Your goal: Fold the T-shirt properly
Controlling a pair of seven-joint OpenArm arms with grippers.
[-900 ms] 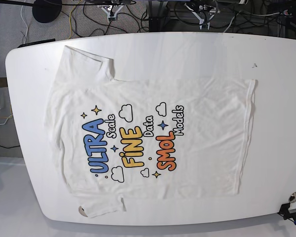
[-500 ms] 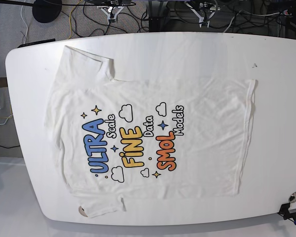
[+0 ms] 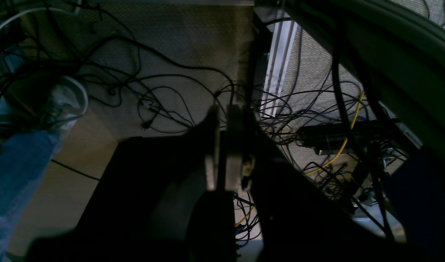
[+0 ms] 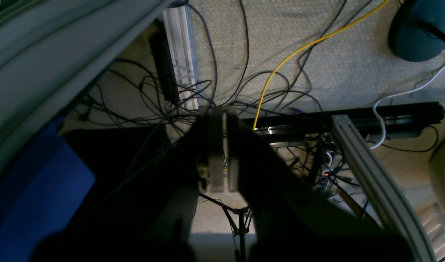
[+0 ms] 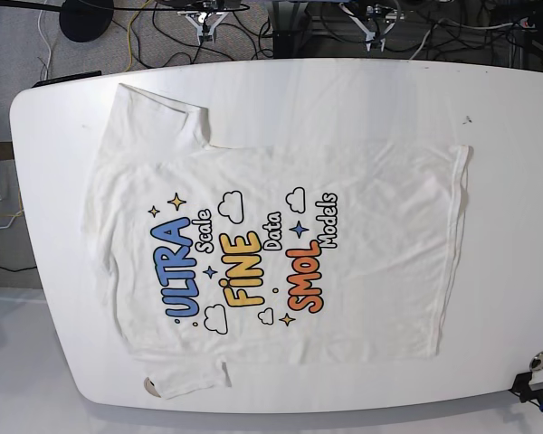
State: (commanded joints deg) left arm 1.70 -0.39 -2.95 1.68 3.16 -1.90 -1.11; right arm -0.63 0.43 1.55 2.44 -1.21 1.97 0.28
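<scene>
From my station I find the T-shirt (image 5: pixel 380 262) spread print side up on the white surface (image 5: pixel 516 226), beyond the table edge from both claws and well apart from them, its collar end toward the right claw's side and its hem toward the left claw's side. Of the 2 sleeves, 1 reaches toward the edge nearest the claws; the other lies on the far side. The left claw (image 3: pixel 224 183) has its 2 fingers almost together, only a thin slit between them, with nothing held; the right claw (image 4: pixel 224 185) is in the same condition. Both hang off the surface, over cables and floor. I judge folding not begun. Risks noted: an arm raised too little on the way in could strike the table edge; claws left this narrow on descent could press the cotton and push it into a ridge; a pinch too shallow at the hem could catch 1 layer only and shear the 2 apart. Uneven lift between the 2 claws would likely skew the fold, and the wrinkled collar end could bunch if dragged.
</scene>
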